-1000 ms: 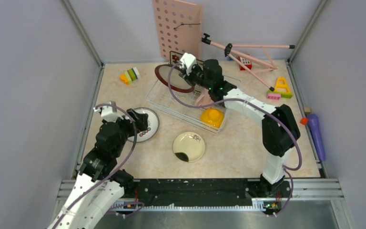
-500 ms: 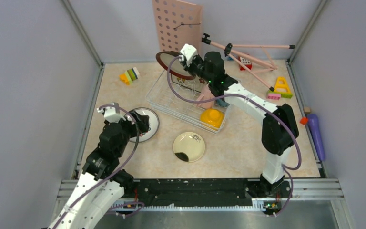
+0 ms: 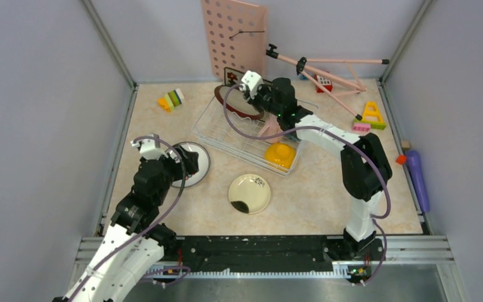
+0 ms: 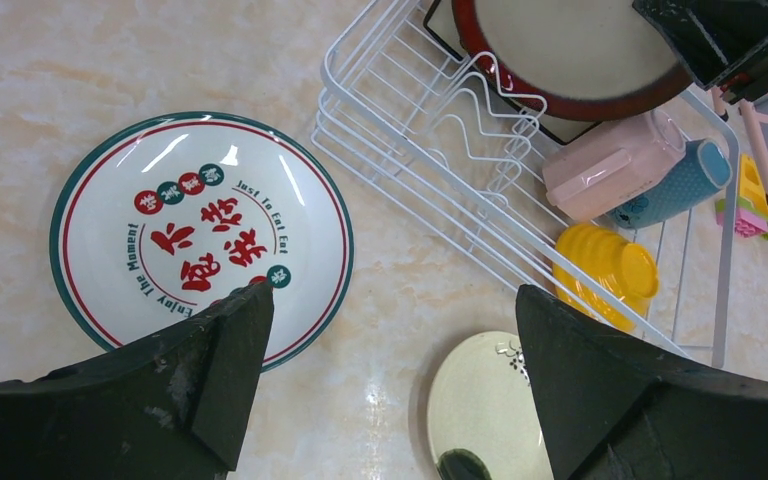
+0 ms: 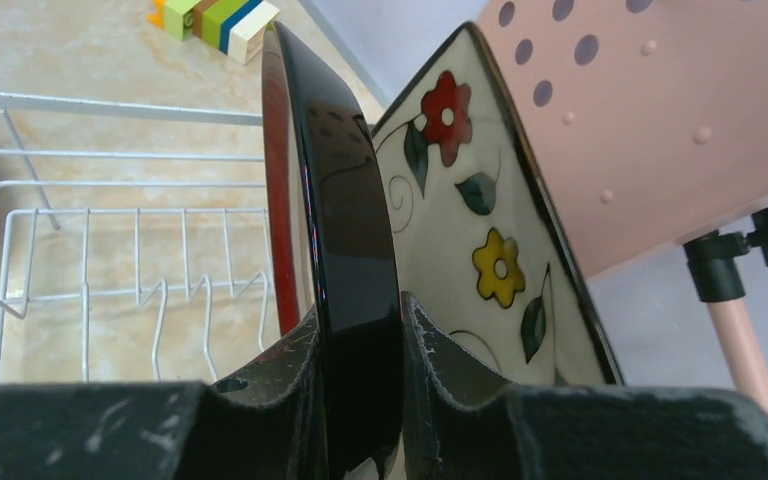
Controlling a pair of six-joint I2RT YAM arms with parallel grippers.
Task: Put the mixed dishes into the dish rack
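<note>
Grey walls stand around a pale, stone-look worktop. The biggest thing on it is the white wire dish rack, and every place here is told from that rack. Behind the rack a pink board with holes leans on the back wall.

The right arm reaches over the rack to its far end. The right jaws are clenched on the rim of the dark-red-rimmed plate, one finger on each side. The plate stands on its edge over the far end of the rack. I cannot tell if it touches the wires. The square flowered plate stands just behind it, also at the far end of the rack.

The left arm is to the left of the rack. The left jaws are spread wide and grasp nothing. They hang above the white plate with red writing, which lies flat on the worktop just left of the rack.

The cream plate with a black blotch lies flat on the worktop just in front of the rack. Inside the rack, at its near right corner, the yellow bowl sits bottom up. Next to the bowl, deeper in the rack, the pink cup and the blue cup lie on their sides and touch each other. Some striped toy blocks sit on the worktop left of the rack's far end
</note>
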